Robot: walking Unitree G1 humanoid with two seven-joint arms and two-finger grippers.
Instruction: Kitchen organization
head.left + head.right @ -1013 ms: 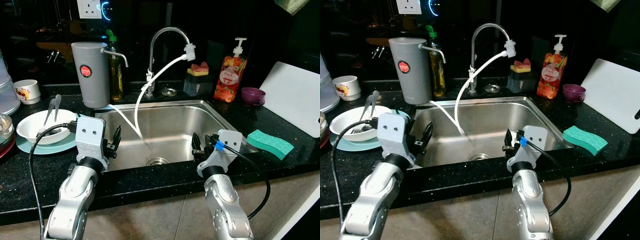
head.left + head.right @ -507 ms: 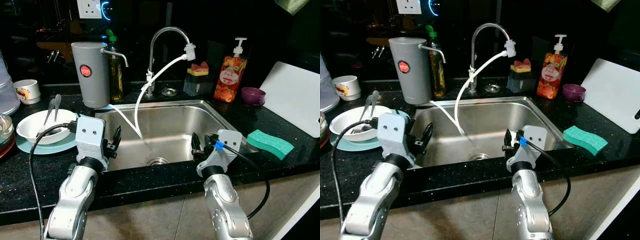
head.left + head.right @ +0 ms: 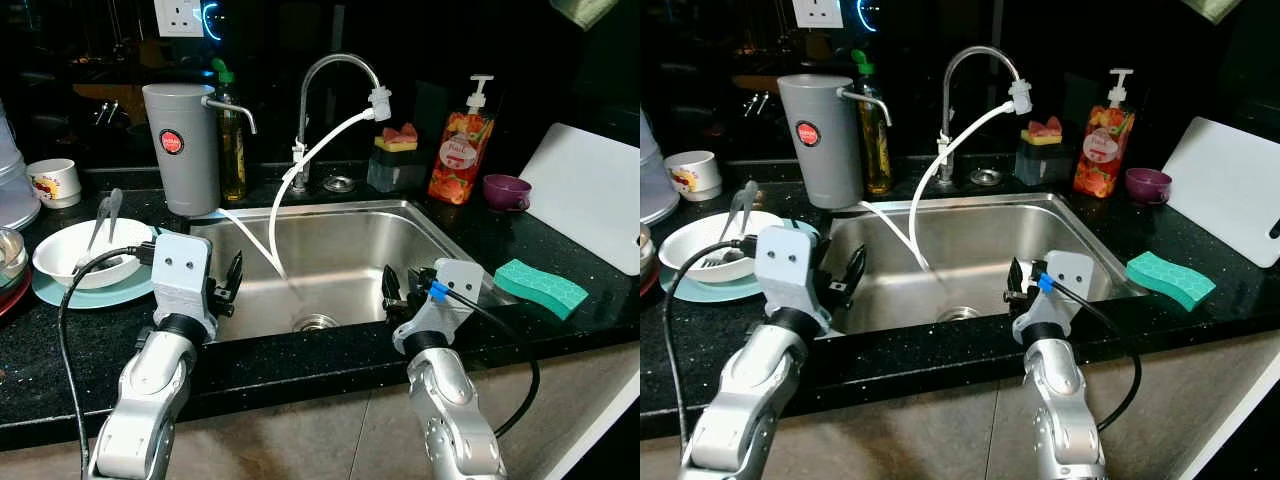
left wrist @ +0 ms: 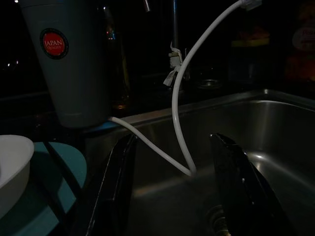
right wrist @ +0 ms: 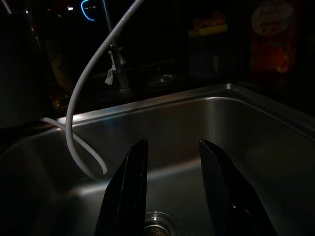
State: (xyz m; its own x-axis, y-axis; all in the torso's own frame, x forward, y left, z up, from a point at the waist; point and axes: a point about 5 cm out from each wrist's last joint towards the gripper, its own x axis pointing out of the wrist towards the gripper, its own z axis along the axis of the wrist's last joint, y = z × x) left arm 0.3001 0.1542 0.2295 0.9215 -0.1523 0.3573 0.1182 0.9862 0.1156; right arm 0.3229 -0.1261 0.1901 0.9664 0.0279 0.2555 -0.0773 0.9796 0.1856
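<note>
A white bowl on a teal plate sits on the black bench; left pincer and right pincer, both spread and empty, hover over the steel sink; a teal sponge lies right

The tabletop is black with fine pale speckles, and the sink set in it is bare brushed steel. Beyond the left tool (black fingers on a silver arm) stands a grey jug with a round red label, fed by a white hose. To that tool's left, a white bowl sits on a pale turquoise plate. Right of the right tool, also black, lies a teal-green sponge beside a white cutting board. Farther back are an orange-red soap bottle with a white pump, and a purple cup.
</note>
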